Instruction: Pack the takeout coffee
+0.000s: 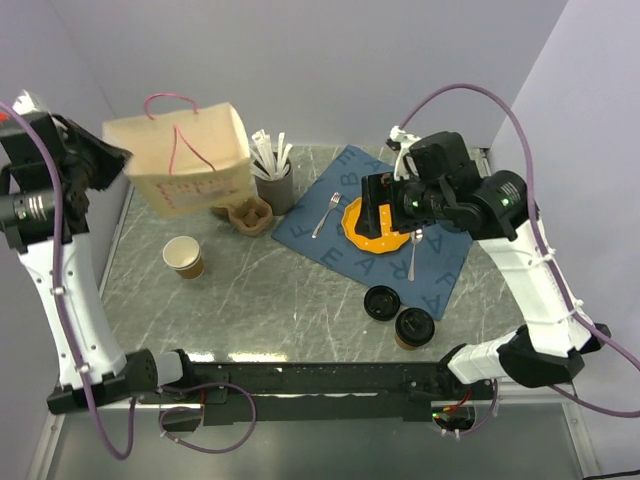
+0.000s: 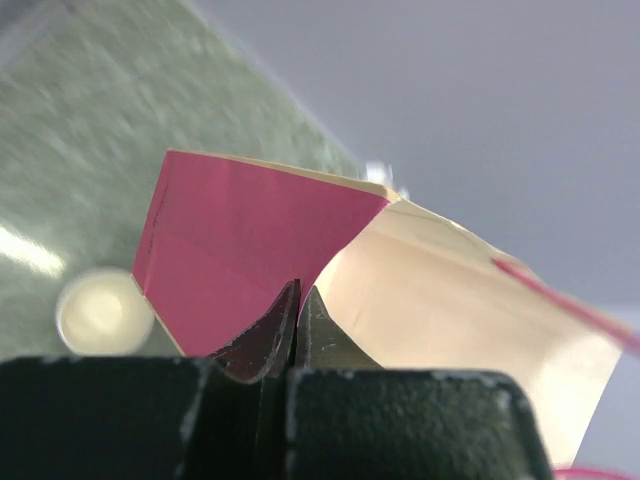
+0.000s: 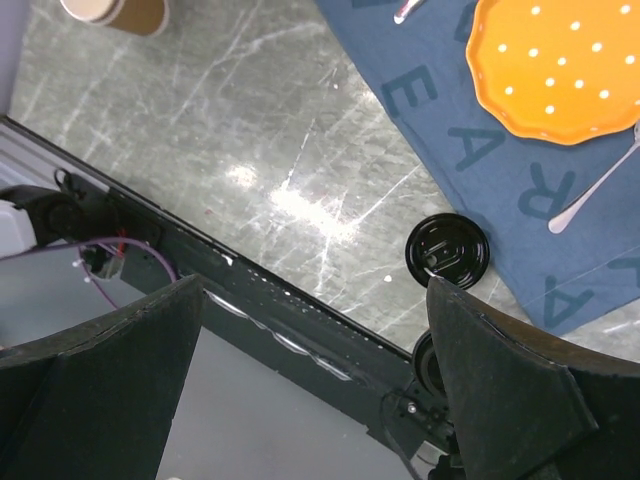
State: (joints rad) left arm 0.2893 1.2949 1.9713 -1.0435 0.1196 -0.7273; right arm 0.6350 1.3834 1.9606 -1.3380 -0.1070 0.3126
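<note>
The blue lettered cloth mat point(image 1: 300, 232) lies right of centre on the grey marbled desk point(image 1: 280, 290). It bears the orange scalloped plate point(image 3: 560, 60), with a metal fork point(image 1: 328, 213) to the left and a metal spoon point(image 1: 414, 258) to the right. The flat black plastic lid point(image 1: 381, 301) sits at the mat's near edge, and the lidded kraft-brown paper cup point(image 1: 413, 327) is just beside it, nearer. The lidless paper cup point(image 1: 184, 256) stands left, with the kraft paper bag point(image 1: 185, 160) behind it.

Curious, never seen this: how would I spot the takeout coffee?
Find the blue placemat. Just off its near corner stands the takeout coffee, a brown paper cup. It alone wears a black lid; the loose lid beside it lies flat.
</note>
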